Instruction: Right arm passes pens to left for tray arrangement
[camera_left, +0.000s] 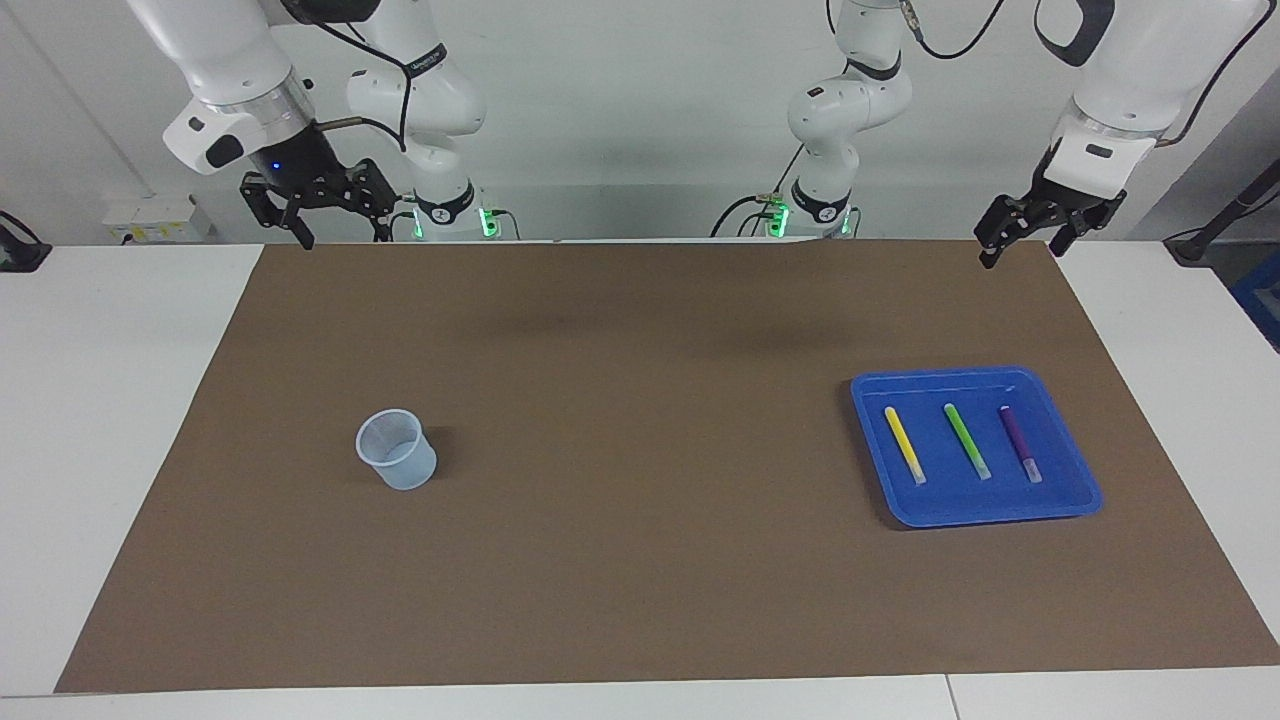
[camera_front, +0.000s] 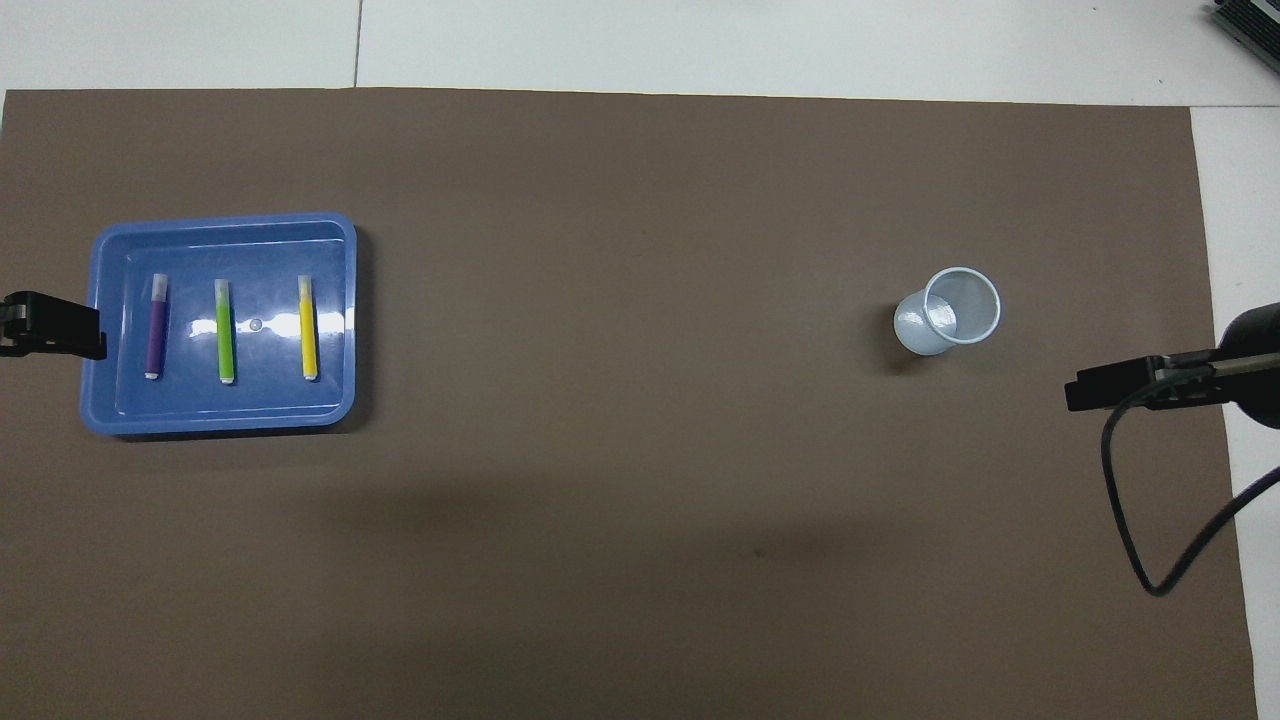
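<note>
The blue tray (camera_left: 940, 378) (camera_front: 225, 222) lies on the brown mat toward the left arm's end of the table. Three pens lie side by side in it, apart from each other: yellow (camera_left: 904, 445) (camera_front: 308, 328), green (camera_left: 967, 441) (camera_front: 225, 331) and purple (camera_left: 1020, 444) (camera_front: 155, 327). My left gripper (camera_left: 1022, 245) (camera_front: 50, 325) hangs high and open with nothing in it, over the mat just outside the tray's rim. My right gripper (camera_left: 325, 220) (camera_front: 1110, 383), with its blue light, hangs open and bare over the mat's edge at the right arm's end.
A small translucent bluish cup (camera_left: 397, 449) (camera_front: 950, 312) stands upright on the brown mat (camera_left: 620, 500) toward the right arm's end. A thin black cable (camera_front: 1130, 520) loops down from the right wrist. White table borders the mat.
</note>
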